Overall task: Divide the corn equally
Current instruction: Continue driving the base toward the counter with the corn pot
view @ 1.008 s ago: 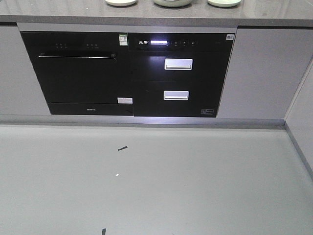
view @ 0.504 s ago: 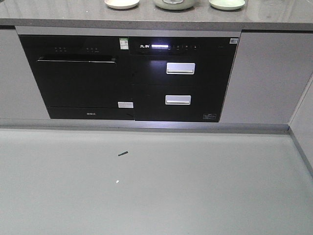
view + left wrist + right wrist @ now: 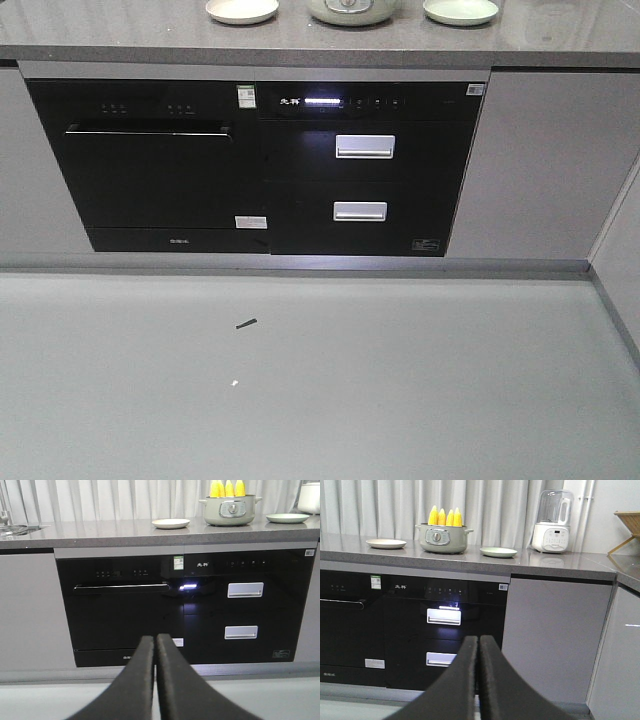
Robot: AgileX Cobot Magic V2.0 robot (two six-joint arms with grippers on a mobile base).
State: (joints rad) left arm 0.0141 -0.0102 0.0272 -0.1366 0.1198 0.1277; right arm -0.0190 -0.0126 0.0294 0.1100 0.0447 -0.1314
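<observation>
White brand mark (image 3: pixel 201 564) "先科" on the black control panel (image 3: pixel 240 564); green sticker (image 3: pixel 178 563) illegible.

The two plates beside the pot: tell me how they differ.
Colour: the cream plate is off-white, the green plate pale green. Place: the cream plate sits beyond the pot, away from the blender; the green plate lies between them. Both are round, empty, flat on the counter.

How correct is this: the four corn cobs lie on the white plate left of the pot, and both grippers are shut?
Wrong in one thing: the corn cobs stand upright in the pot, not on the plate, as the right wrist view shows. The left gripper and right gripper are shut.
</observation>
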